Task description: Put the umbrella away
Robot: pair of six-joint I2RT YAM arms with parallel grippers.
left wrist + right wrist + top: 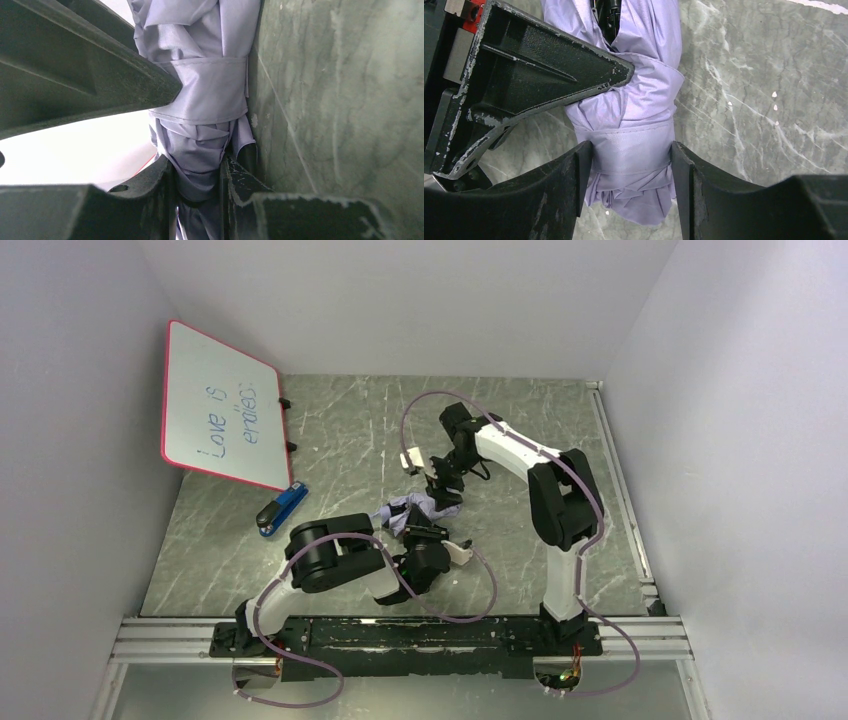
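I work over a grey-green, marble-veined tabletop [330, 430] under even, soft light. Plain white walls [400, 300] box me in at the back and on both sides. A silver aluminium rail [160, 638] runs along my near edge. A red-framed whiteboard with blue handwriting [222, 405] leans against the left wall.

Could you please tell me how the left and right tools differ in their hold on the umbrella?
The left tool pinches a narrow, squeezed stretch of the umbrella, jaws close together; the right tool spans its fuller, strap-wrapped part, jaws wider. The left is shut on its fabric; the right is still closing.
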